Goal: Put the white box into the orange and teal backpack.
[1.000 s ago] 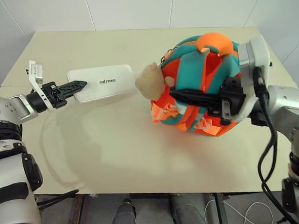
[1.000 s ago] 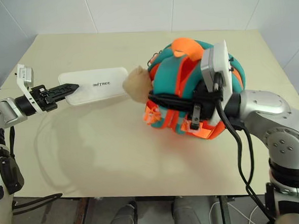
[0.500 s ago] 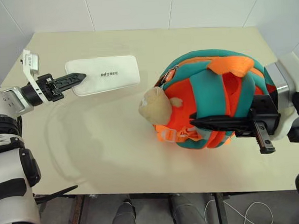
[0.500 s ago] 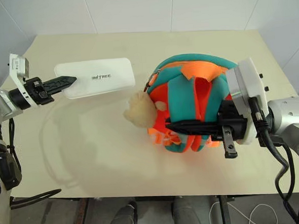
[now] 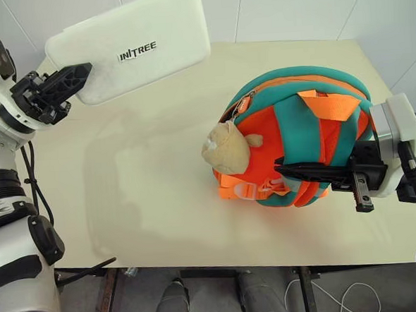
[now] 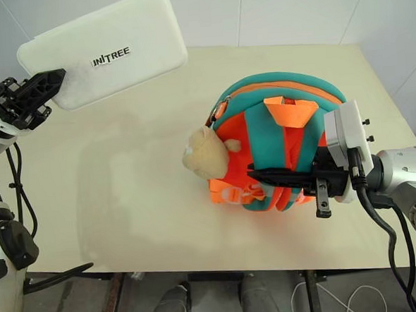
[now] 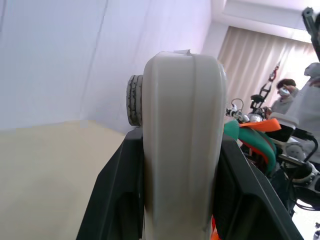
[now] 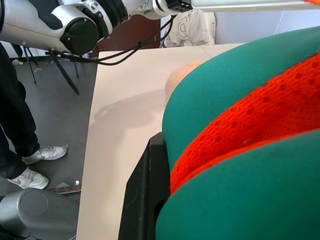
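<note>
White box (image 5: 134, 51) is up in air over table's (image 5: 146, 188) far-left part, clamped at one end by L gripper (image 5: 62, 81). R gripper (image 5: 294, 170) is clenched on backpack (image 5: 299, 143) strap; backpack sits on table.

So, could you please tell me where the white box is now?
In the head views, the white box is held above the table's far-left area by the left pincer, left of the backpack.

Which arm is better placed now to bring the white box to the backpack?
Left: its pincer holds the white box lifted above the table. The right pincer is clamped on the backpack.
</note>
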`<state>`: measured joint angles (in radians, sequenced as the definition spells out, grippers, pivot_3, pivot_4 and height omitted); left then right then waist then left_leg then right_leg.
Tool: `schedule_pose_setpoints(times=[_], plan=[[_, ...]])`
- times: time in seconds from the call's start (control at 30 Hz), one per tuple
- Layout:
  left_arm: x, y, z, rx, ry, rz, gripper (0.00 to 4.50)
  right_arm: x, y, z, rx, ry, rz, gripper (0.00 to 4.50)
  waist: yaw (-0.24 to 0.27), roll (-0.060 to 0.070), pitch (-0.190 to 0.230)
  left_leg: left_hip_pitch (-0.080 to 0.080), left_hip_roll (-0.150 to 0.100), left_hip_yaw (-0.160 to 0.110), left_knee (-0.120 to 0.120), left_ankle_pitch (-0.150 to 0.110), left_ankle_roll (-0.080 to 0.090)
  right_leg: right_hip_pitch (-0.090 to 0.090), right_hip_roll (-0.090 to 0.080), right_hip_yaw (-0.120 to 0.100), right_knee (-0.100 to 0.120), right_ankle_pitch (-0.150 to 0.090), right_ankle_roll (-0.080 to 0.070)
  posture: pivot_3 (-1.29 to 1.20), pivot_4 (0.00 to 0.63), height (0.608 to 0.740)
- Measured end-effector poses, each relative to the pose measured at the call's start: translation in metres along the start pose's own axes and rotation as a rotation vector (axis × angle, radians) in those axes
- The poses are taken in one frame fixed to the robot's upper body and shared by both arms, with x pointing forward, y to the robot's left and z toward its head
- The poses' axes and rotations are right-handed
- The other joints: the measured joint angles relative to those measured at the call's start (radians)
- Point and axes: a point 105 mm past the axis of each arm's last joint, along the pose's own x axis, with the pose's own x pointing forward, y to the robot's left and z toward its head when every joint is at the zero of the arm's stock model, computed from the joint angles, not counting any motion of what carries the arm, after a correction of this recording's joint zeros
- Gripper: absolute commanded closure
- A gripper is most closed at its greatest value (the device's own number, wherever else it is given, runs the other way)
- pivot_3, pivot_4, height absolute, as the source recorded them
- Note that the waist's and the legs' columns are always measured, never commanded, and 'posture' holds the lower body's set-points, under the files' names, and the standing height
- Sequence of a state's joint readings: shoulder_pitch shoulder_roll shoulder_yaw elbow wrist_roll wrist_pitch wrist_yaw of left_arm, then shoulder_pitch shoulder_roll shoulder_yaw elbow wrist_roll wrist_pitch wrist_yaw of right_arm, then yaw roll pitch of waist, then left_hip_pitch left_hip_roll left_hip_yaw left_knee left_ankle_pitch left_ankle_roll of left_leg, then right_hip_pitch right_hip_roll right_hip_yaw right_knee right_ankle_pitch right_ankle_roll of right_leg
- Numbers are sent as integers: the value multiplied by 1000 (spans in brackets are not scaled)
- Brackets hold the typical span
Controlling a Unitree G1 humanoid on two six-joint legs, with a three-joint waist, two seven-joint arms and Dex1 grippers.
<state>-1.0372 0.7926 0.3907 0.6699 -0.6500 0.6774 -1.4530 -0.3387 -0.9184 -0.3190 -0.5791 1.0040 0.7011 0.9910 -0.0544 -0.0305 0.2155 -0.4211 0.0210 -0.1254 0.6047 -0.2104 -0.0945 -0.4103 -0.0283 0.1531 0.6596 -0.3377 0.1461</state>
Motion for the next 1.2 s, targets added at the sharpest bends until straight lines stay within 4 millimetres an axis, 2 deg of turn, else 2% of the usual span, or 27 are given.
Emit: schedule_pose_setpoints(times=[0.23, 0.5, 0.63, 0.8, 1.0, 1.2], plan=[[18, -18, -35, -35, 180, -122, 3199, 1, -5, -7, 26, 7, -14, 4500, 1, 0, 0, 0, 0, 0, 1, 0, 0, 0, 0, 0, 1, 0, 0, 0, 150, 740], [26, -20, -46, -35, 269, -143, 3199, 2, -7, -9, 21, 4, -21, 4500, 0, 0, 0, 0, 0, 0, 1, 0, 0, 0, 0, 0, 1, 0, 0, 0, 150, 740], [27, -16, -53, 20, 374, -122, 3200, 1, -8, -9, 22, 4, -26, 4500, 0, 0, 0, 0, 0, 0, 2, 0, 0, 0, 0, 0, 1, 0, 0, 0, 150, 740], [34, -9, -51, 122, 484, -113, 3200, 2, -11, -12, 27, 8, -34, 4500, 2, 0, 0, 0, 0, 0, 3, 0, 0, 1, 0, 0, 0, 0, 0, 0, 150, 740], [62, -7, -52, 197, 535, -177, 3200, 5, -13, -16, 39, 14, -33, 4500, 7, 0, 0, 0, 0, 0, 6, 0, 1, 3, 0, 0, 0, 1, 1, 0, 150, 740], [92, -8, -89, 128, 544, -236, 3200, 8, -12, -18, 39, 1, -21, 4500, 7, 0, 0, 0, 0, 0, 6, -1, 1, 3, 0, 0, 0, 1, 1, 0, 150, 740]])
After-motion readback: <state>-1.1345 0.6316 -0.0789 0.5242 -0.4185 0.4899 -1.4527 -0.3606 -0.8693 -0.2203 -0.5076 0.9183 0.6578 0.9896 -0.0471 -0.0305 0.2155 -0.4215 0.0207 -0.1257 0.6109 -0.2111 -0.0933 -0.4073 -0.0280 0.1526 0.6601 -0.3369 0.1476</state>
